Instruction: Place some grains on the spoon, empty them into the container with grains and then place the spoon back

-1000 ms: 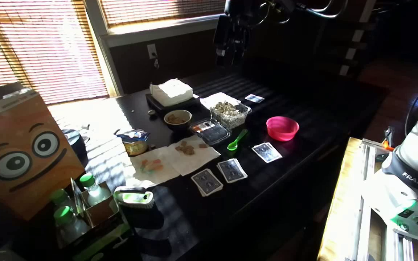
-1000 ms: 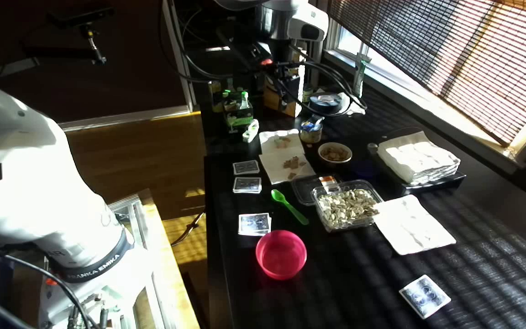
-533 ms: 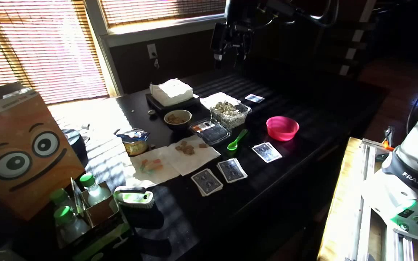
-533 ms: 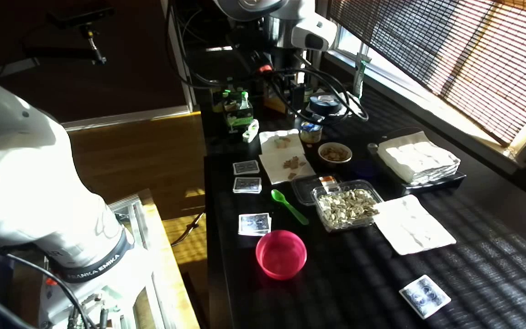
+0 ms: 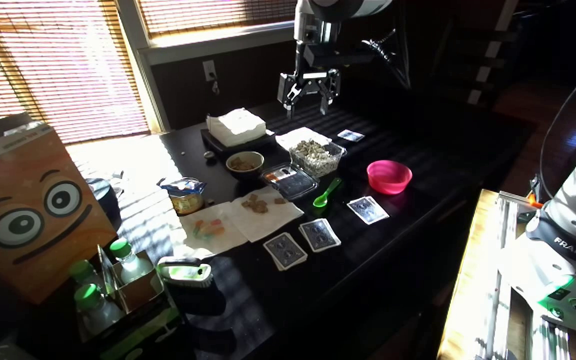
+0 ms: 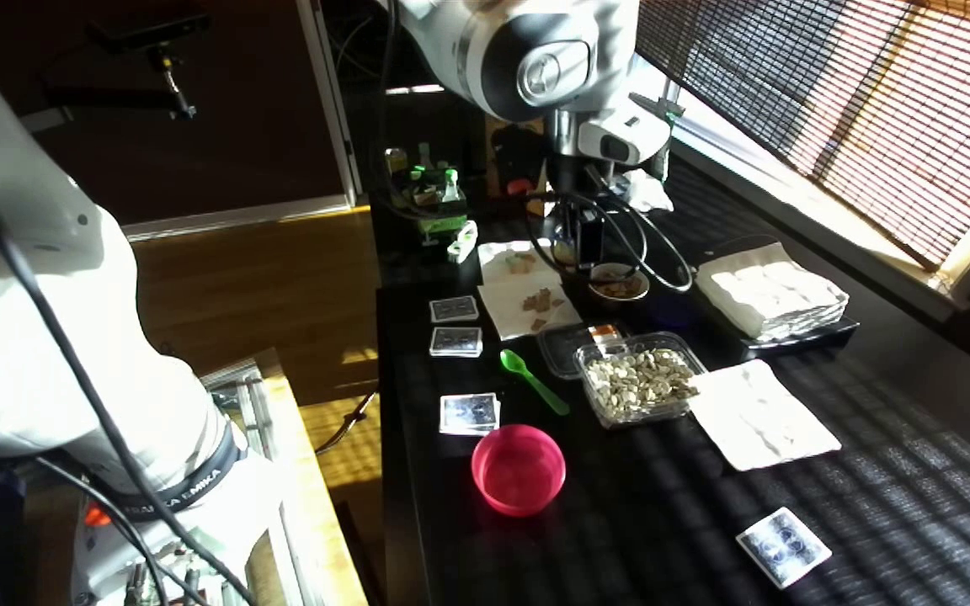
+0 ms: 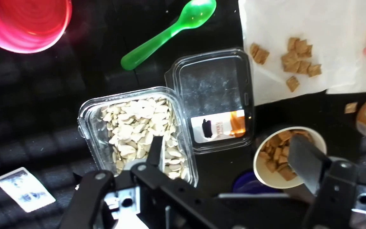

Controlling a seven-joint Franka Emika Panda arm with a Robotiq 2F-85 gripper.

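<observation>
Bright green, the spoon [image 7: 152, 46] lies on the dark table between the pink bowl and the napkins, and it shows in both exterior views [image 5: 327, 194] [image 6: 542, 389]. The clear square container with grains [image 7: 187, 136] stands beside it, filled with pale seeds [image 7: 132, 122]. My gripper [image 7: 227, 141] hangs above the table with its jaws wide apart and nothing between them. In the wrist view one finger overlaps the seeds and the opposite one overlaps the bowl of brown squares. An exterior view has the gripper [image 5: 307, 113] well above the tabletop, fingers pointing down.
A clear lid [image 7: 214, 82] lies against the container's side. Nearby are the pink bowl [image 5: 389, 186], a bowl of brown squares [image 7: 257, 168], napkins [image 6: 527, 311] with snacks, card stacks [image 6: 455, 341], a napkin pile [image 6: 771, 290] and a bottle carrier [image 5: 138, 285].
The arm has swung in and come lower over the table, bringing the gripper nearer the bowl of brown squares. Its jaws stay open. Nothing on the table has shifted.
</observation>
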